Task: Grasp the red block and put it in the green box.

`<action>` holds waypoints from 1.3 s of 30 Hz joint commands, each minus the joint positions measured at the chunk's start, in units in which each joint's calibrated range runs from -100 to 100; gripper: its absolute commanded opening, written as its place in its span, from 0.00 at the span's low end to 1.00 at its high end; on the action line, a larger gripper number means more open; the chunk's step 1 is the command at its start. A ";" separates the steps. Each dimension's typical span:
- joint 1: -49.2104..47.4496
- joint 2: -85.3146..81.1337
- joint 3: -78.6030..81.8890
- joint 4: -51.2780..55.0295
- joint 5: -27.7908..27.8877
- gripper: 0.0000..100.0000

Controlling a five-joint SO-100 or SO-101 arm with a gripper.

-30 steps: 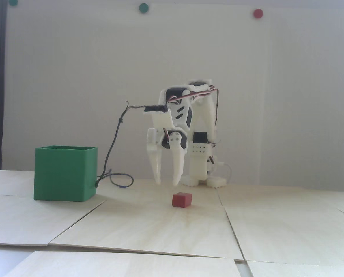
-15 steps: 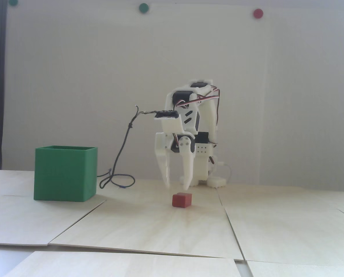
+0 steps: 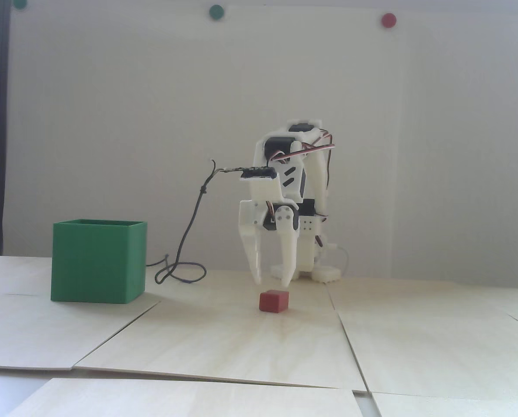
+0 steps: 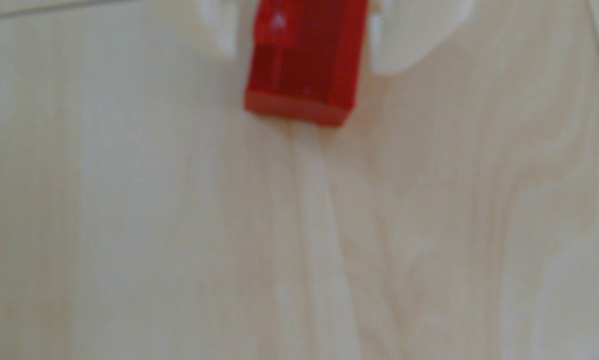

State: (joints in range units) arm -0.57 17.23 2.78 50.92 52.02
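we logged the approach step: the gripper point(image 3: 273, 283) hung just above the red block point(image 3: 274, 301) with its jaws apart, nothing held, tips pointing down toward the plywood table point(image 3: 241, 343). the block sat on the table, well apart from the green box point(image 3: 98, 260), which stood at the left of the fixed view with its top open.

our judgement: the grasp was not yet made. the next move called for a short descent so that the fingers straddle the block, then closing on its side faces; after that a lift high enough to clear the box wall.

the wrist view showed what the fixed view could not: the red block point(image 4: 303, 59) lay between the two white fingertips point(image 4: 223, 31), with a gap on each side, so we judged the lateral alignment good. it was blurred, though, and showed no box. the fixed view gave us height above the block and the box's place, but we could not tell depth alignment from it.
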 commanded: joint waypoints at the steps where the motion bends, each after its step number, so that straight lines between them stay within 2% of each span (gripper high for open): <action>1: 0.05 -1.08 -0.47 -1.17 -0.06 0.13; 6: 0.05 -1.00 -0.47 -1.17 -0.06 0.14; 9: 0.13 -1.00 -0.47 -1.17 -0.12 0.20; 29: 1.58 6.74 -1.09 -1.17 -0.17 0.20; 36: 1.50 7.76 -1.09 -1.17 -0.01 0.12; 39: 1.26 7.76 -1.18 -1.25 -0.12 0.01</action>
State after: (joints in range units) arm 0.57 25.03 2.60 50.92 52.12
